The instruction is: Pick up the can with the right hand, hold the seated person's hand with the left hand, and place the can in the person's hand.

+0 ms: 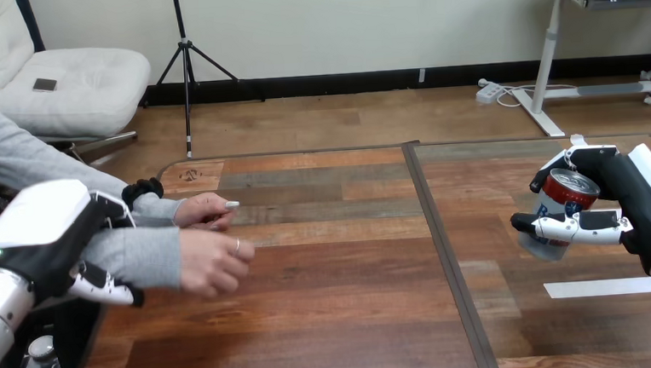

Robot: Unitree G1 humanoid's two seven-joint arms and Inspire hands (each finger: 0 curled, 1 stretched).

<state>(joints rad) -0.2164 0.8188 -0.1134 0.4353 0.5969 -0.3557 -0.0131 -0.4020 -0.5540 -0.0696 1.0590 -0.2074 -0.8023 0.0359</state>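
My right hand (pixel 626 195) is at the right of the table, shut on the can (pixel 559 197). The can has a red top and a blue and white body, and it tilts toward the right. At the left, my left hand (pixel 56 230) has its fingers over and its thumb (pixel 106 288) under the person's grey-sleeved forearm (pixel 143 253), curled round it just behind the wrist. That arm ends in the person's nearer hand (pixel 214 263), which is loosely closed above the table. The person's farther hand (pixel 207 210) lies just beyond it. A wide stretch of table separates the can from the person's hands.
A dark seam (pixel 446 253) runs front to back across the wooden table between the two sides. A white tape strip (pixel 600 287) lies on the table below my right hand. A small grey device (pixel 37 365) sits off the table's left edge.
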